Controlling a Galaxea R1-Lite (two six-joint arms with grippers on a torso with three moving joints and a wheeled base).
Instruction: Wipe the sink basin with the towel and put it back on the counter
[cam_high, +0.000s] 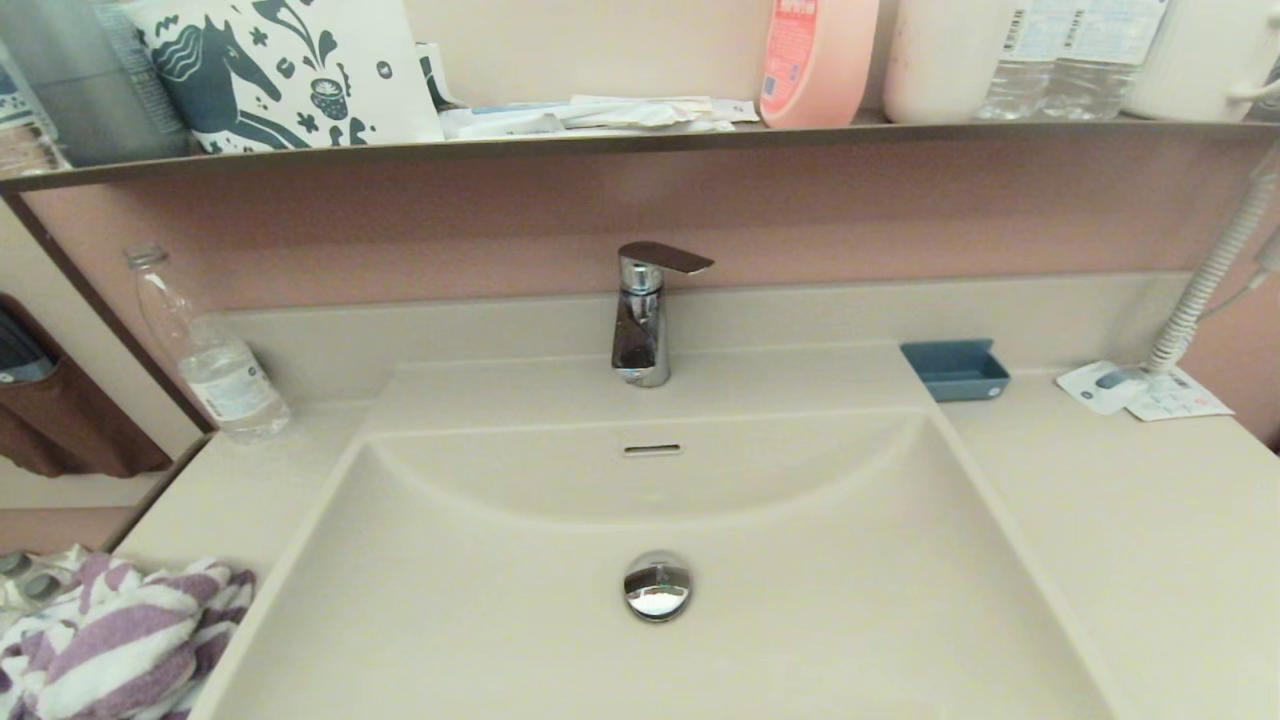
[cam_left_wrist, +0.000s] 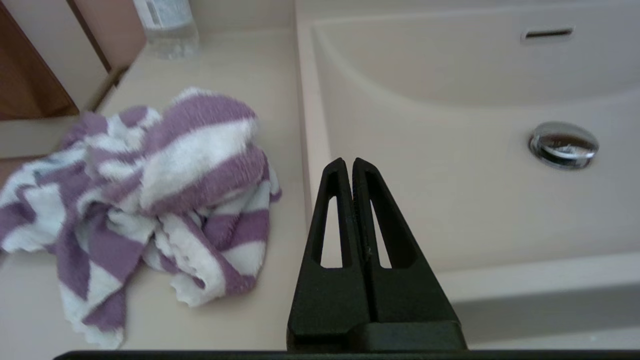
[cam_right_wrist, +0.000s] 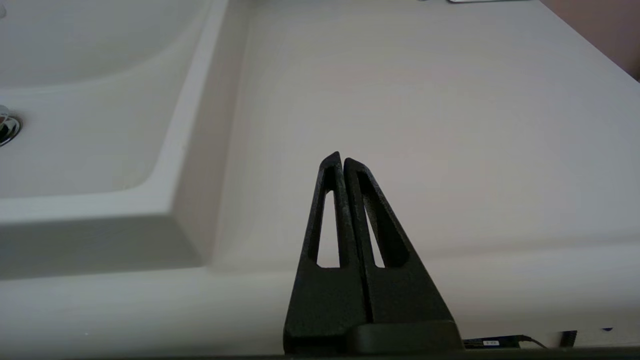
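The purple and white striped towel (cam_high: 120, 640) (cam_left_wrist: 150, 195) lies crumpled on the counter (cam_high: 1120, 540) left of the sink basin (cam_high: 640, 640), near the front left corner. The basin's chrome drain plug (cam_high: 657, 585) (cam_left_wrist: 563, 144) and slot overflow hole (cam_high: 652, 450) show. My left gripper (cam_left_wrist: 348, 162) is shut and empty, held over the basin's left rim, to the right of the towel and apart from it. My right gripper (cam_right_wrist: 340, 159) is shut and empty above the bare counter (cam_right_wrist: 425, 125) right of the basin. Neither gripper shows in the head view.
A chrome faucet (cam_high: 645, 315) stands behind the basin. A clear plastic bottle (cam_high: 210, 350) stands at the back left, a blue soap dish (cam_high: 955, 370) and a corded device (cam_high: 1110, 385) at the back right. The shelf (cam_high: 640, 140) above carries bottles and a bag.
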